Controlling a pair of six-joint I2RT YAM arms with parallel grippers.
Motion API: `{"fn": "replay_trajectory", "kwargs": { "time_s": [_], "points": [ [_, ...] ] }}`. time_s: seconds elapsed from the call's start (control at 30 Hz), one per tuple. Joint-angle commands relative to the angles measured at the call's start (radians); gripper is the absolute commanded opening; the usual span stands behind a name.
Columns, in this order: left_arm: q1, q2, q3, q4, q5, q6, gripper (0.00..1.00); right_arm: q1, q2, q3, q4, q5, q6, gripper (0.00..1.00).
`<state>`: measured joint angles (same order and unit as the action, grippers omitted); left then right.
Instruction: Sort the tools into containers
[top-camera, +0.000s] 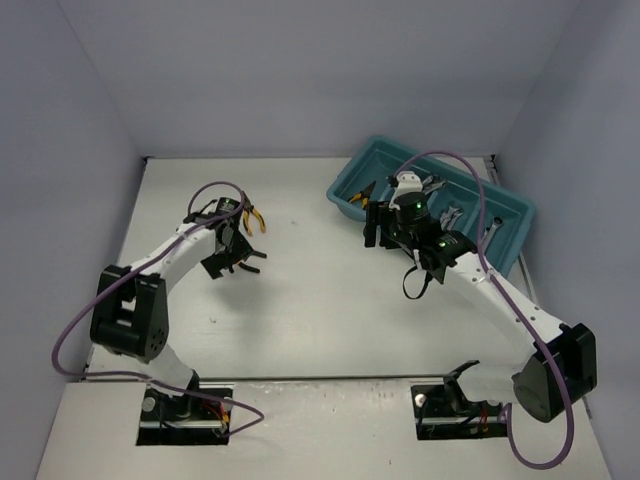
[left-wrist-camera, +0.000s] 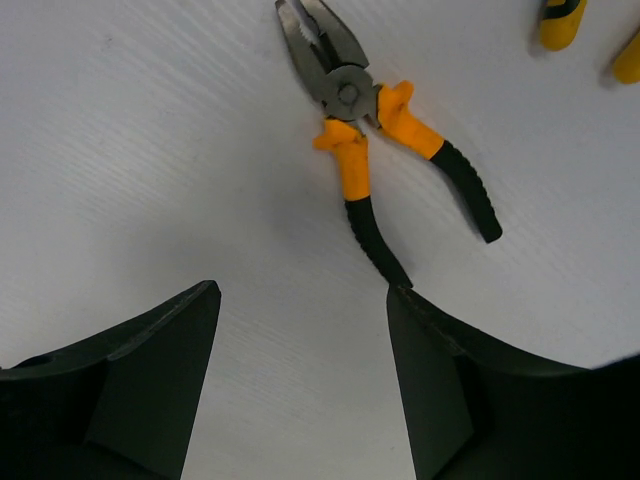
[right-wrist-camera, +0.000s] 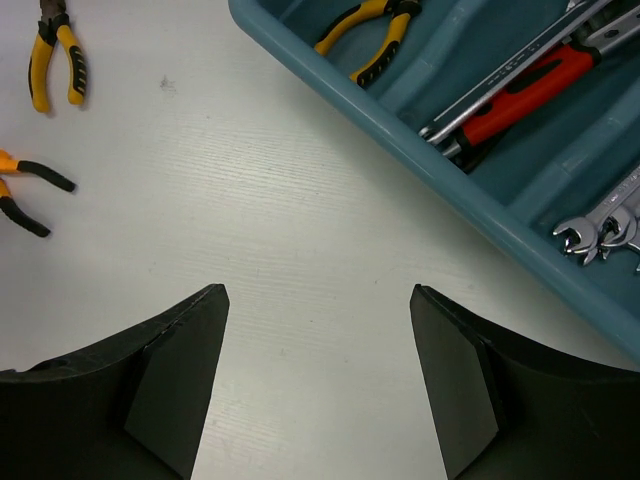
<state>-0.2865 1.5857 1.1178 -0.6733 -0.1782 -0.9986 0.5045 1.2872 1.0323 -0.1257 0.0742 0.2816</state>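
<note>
**Q:** Entry one, left gripper (left-wrist-camera: 302, 292)?

**A:** Jaws spread wide, nothing between them, above the white table (left-wrist-camera: 140, 150). Ahead of the gap, nearer the right finger: orange-and-black pliers (left-wrist-camera: 365, 130), lying flat, nose pointing away from the jaws, handles splayed back toward them. One black grip tip lies just ahead of the right fingertip; contact cannot be told. Farther ahead and to the right, cut by the frame edge: the handle ends of the yellow pliers (left-wrist-camera: 560, 20).

**Q:** Entry two, right gripper (right-wrist-camera: 318, 295)?

**A:** Jaws likewise wide apart and empty. Ahead and to the right: teal tray (right-wrist-camera: 420, 150), its near wall running diagonally past the right finger.

**Q:** Tray contents, as seen from those jaws?

**A:**
- Compartment most nearly ahead of the gap: stowed pliers (right-wrist-camera: 370, 35), yellow handles with black grips.
- Next compartment to the right: red-handled wrench (right-wrist-camera: 520, 95), lying alongside a long silver wrench (right-wrist-camera: 500, 72), close together.
- Farther right again: a cluster of silver wrenches (right-wrist-camera: 590, 232), their open ends toward the jaws.

**Q:** Tools outside the tray?

**A:** Two, both on the table, well ahead and left of the right gripper's left finger. The yellow pliers show with their head cut by the frame edge. Only the handles of the orange-and-black pliers show, at the frame edge. From overhead, both lie just beyond the left gripper, well apart from the tray.
</note>
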Motion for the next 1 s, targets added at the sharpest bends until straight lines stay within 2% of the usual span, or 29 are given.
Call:
{"fn": "replay_trajectory", "kwargs": {
  "time_s": [0.0, 0.13, 0.23, 0.5, 0.63, 0.87, 0.97],
  "points": [
    [-0.007, 0.082, 0.097, 0.041, -0.034, -0.068, 0.63, 0.000, -0.094, -0.037, 0.055, 0.016, 0.011, 0.71],
    [-0.012, 0.176, 0.139, 0.039, -0.027, -0.079, 0.59, -0.003, -0.102, -0.054, 0.055, 0.004, 0.003, 0.71],
    [-0.016, 0.223, 0.154, 0.038, -0.037, -0.096, 0.53, -0.003, -0.095, -0.051, 0.056, -0.012, -0.005, 0.71],
    [-0.018, 0.275, 0.163, 0.039, -0.046, -0.097, 0.18, -0.003, -0.064, -0.032, 0.055, -0.033, -0.022, 0.71],
    [-0.038, 0.233, 0.153, 0.038, -0.090, -0.033, 0.01, -0.003, -0.045, -0.009, 0.056, -0.070, -0.035, 0.71],
    [-0.122, 0.047, 0.121, 0.078, -0.194, 0.180, 0.00, 0.000, 0.021, 0.072, 0.058, -0.272, -0.051, 0.71],
    [-0.155, -0.050, 0.085, 0.149, -0.188, 0.280, 0.00, 0.002, 0.046, 0.110, 0.062, -0.344, -0.040, 0.71]
  ]
}}
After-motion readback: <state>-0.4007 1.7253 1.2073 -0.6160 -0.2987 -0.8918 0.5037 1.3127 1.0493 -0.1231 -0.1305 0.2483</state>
